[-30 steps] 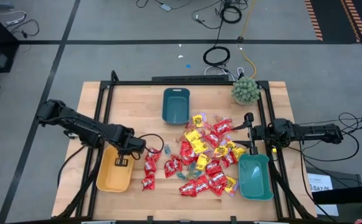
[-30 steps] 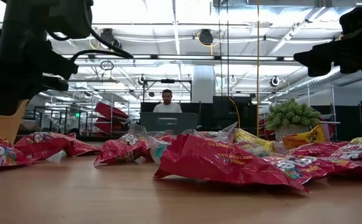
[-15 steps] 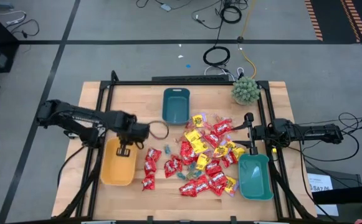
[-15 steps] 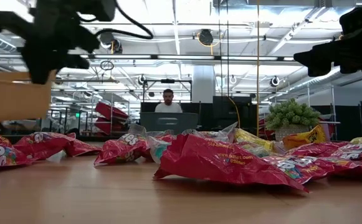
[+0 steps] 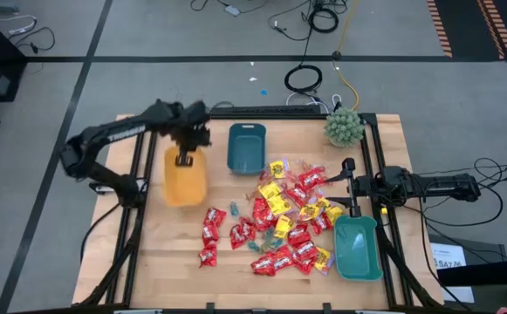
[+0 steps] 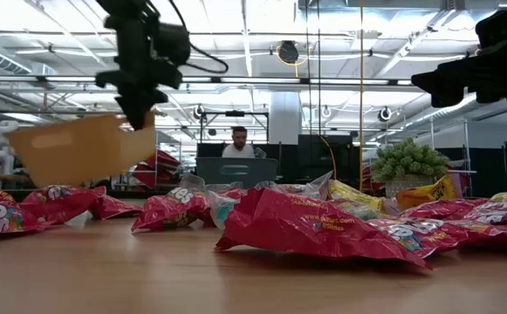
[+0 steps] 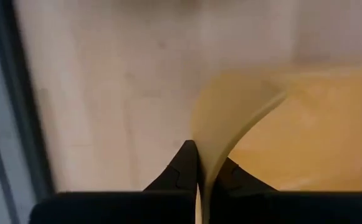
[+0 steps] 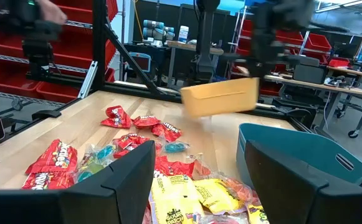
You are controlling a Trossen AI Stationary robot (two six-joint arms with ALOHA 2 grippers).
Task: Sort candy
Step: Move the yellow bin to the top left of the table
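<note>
Your candy (image 5: 284, 218) lies heaped on the wooden surface (image 5: 174, 262), between the two teal bins (image 5: 246, 146), with red packets (image 5: 209, 234) trailing toward the left. Your left gripper (image 5: 184, 160) has its jaws clamped on the rim of the orange bin (image 5: 186, 179), which seems, through the blur, lifted clear. Your right gripper (image 5: 355, 208) waits beside the nearer teal bin (image 5: 358, 249), jaws apart.

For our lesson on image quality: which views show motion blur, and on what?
Low view: the orange bin is smeared, the candy sharp. Left wrist view: the whole picture is streaked around the left gripper, shut on the bin's rim. Right wrist view: the bin is slightly blurred, and the right gripper is sharp.
</note>
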